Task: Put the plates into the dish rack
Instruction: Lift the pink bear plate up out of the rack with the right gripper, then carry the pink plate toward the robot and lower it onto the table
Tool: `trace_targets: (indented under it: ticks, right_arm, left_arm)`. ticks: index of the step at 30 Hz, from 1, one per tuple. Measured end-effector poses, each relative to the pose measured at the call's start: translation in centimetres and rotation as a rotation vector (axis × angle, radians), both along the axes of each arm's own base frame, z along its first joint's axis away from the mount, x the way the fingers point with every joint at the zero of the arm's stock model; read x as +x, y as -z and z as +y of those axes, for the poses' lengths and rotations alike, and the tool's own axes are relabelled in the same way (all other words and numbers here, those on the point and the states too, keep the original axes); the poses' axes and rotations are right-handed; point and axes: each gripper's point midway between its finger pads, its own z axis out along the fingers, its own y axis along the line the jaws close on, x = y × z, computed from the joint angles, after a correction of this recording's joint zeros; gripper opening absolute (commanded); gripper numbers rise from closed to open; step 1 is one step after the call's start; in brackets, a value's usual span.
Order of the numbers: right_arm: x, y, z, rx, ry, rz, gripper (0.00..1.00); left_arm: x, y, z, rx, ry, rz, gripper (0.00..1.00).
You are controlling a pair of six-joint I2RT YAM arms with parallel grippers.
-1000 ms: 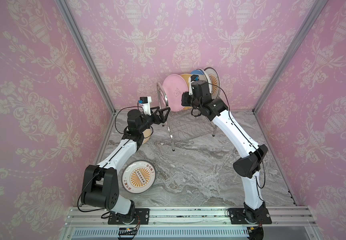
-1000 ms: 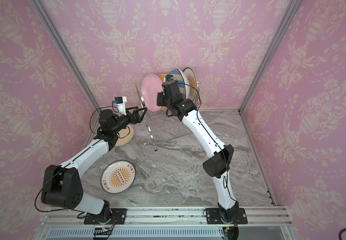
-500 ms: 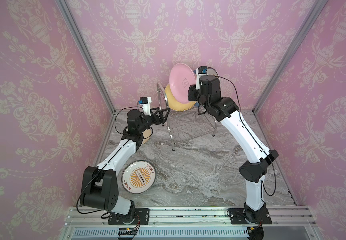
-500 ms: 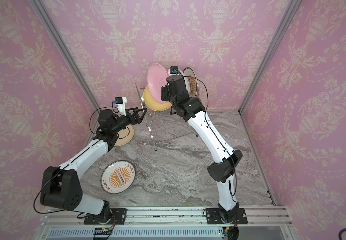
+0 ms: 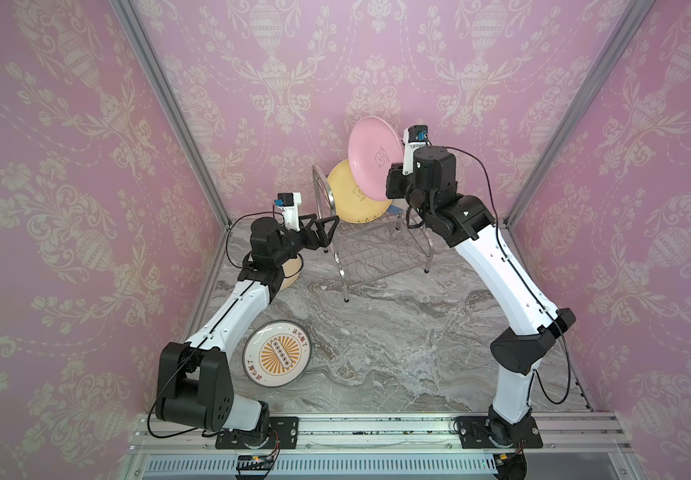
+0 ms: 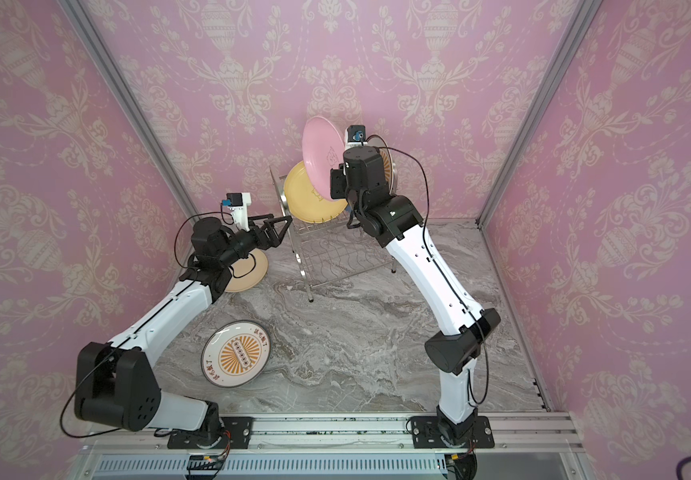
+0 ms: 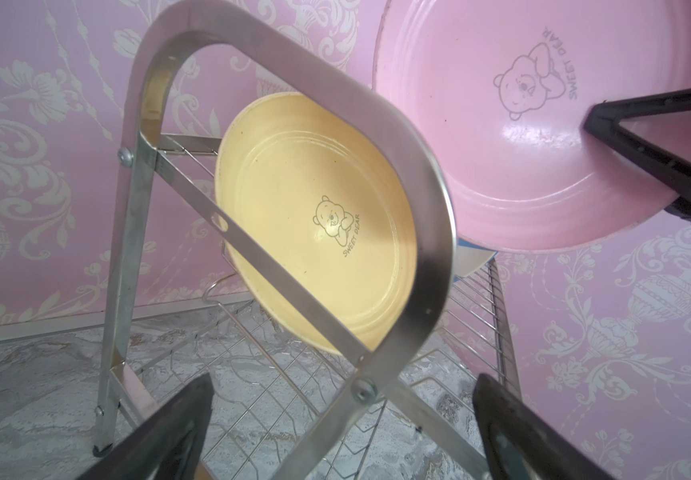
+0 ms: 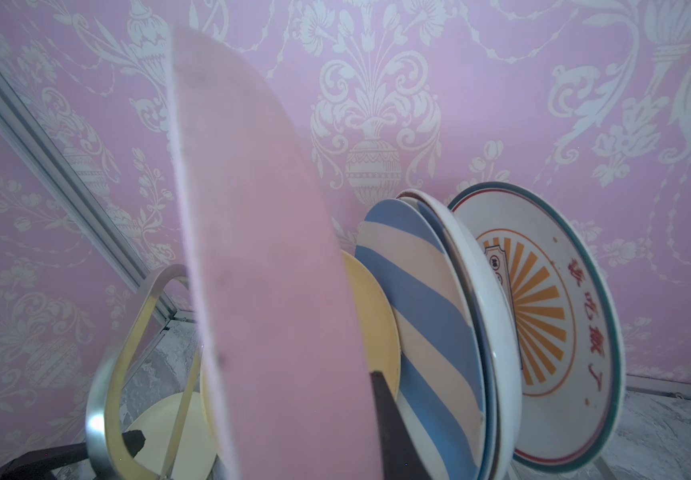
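The right end effector (image 5: pixel 389 183), pinching the pink plate (image 5: pixel 371 153), has lifted it above the dish rack (image 5: pixel 373 249), out of its slot; the left end effector (image 5: pixel 327 226) is open and empty.

Both top views are bright and evenly lit from above; only faint, diffuse shadows lie on the marble tabletop (image 5: pixel 377 345), and the wallpaper (image 5: pixel 86 166) pattern stretches toward the corners. In the left wrist view the pink plate (image 7: pixel 543 137) carries a soft sheen and the dish rack (image 7: pixel 435 232) frame gleams. In the right wrist view the pink plate is close, smeared and out of focus, while the striped plate (image 8: pixel 418 299) behind stays sharp
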Motion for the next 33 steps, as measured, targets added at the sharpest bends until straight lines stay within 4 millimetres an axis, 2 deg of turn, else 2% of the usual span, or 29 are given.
trace_targets:
  ticks: [3, 6, 9, 11, 15, 18, 21, 23, 26, 29, 33]
  right_arm:
    - [-1.6, 0.2, 0.2, -0.005, -0.068, 0.032, 0.00]
    - [-4.8, 0.4, -0.7, -0.015, -0.130, 0.076, 0.00]
    - [-9.1, 1.0, -2.7, -0.002, -0.179, 0.121, 0.00]
    - [-12.6, 1.7, -4.2, 0.031, -0.214, 0.153, 0.00]
    - [-18.8, 4.6, -6.6, 0.116, -0.280, 0.236, 0.00]
    - [-22.4, 10.2, -6.7, 0.176, -0.344, 0.380, 0.00]
    - [-24.9, 19.1, -6.0, 0.231, -0.380, 0.607, 0.00]
    - [-26.5, 25.7, -5.8, 0.260, -0.363, 0.776, 0.00]
    - [-28.4, 32.4, -6.0, 0.308, -0.320, 0.941, 0.00]
    - [-29.1, 35.4, -5.8, 0.368, -0.307, 0.994, 0.00]
    - [-28.1, 36.7, -4.4, 0.453, -0.327, 0.980, 0.00]
  left_arm:
    - [-1.0, -0.3, 1.2, 0.058, -0.042, 0.012, 0.99]
    - [-2.6, -2.0, 2.7, 0.126, -0.098, -0.005, 0.99]
    - [-4.6, -3.9, 4.0, 0.180, -0.148, -0.029, 0.99]
    - [-5.8, -4.8, 4.7, 0.206, -0.172, -0.038, 0.99]
    - [-6.8, -4.4, 5.4, 0.237, -0.197, -0.012, 0.99]
    - [-7.2, -3.1, 5.6, 0.248, -0.201, 0.028, 0.99]
    - [-7.6, -1.7, 5.8, 0.258, -0.204, 0.065, 0.99]
    - [-7.9, -0.8, 5.9, 0.263, -0.206, 0.087, 0.99]
    - [-8.0, 0.2, 6.0, 0.265, -0.209, 0.110, 0.99]
    - [-8.0, 1.1, 6.0, 0.263, -0.208, 0.131, 0.99]
    - [-8.1, 2.3, 6.0, 0.265, -0.205, 0.156, 0.99]
